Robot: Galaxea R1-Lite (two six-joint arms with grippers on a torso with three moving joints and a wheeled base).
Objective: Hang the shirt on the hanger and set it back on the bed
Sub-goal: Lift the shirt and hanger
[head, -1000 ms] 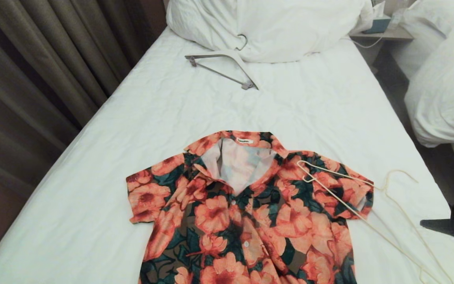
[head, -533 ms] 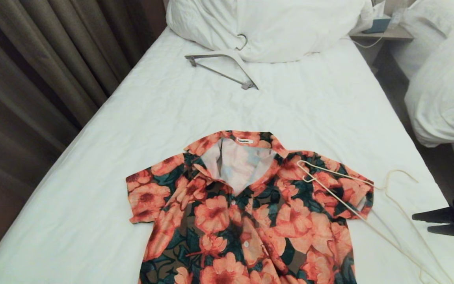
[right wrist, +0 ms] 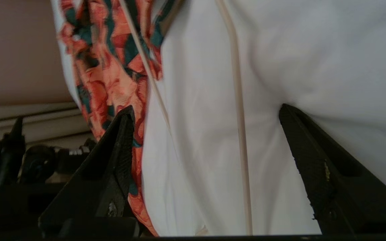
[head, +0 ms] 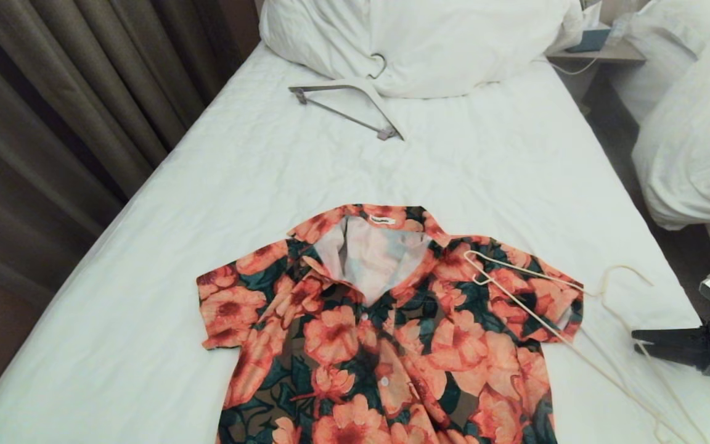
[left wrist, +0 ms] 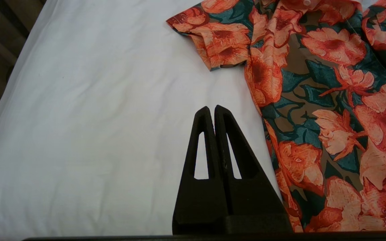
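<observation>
The shirt (head: 386,327) lies flat on the bed (head: 269,185), the wire hanger (head: 552,320) across its sleeve; the right gripper (right wrist: 206,113) gapes wide and empty beside it (left gripper (left wrist: 212,112) closed, empty).

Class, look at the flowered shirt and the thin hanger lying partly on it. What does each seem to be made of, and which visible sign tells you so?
The shirt: thin woven printed cloth, matte; it lies flat with soft creases and a pale inside. The hanger: probably coated wire, cream and smooth; it is very thin with a bent hook, though plastic cannot be ruled out.
</observation>
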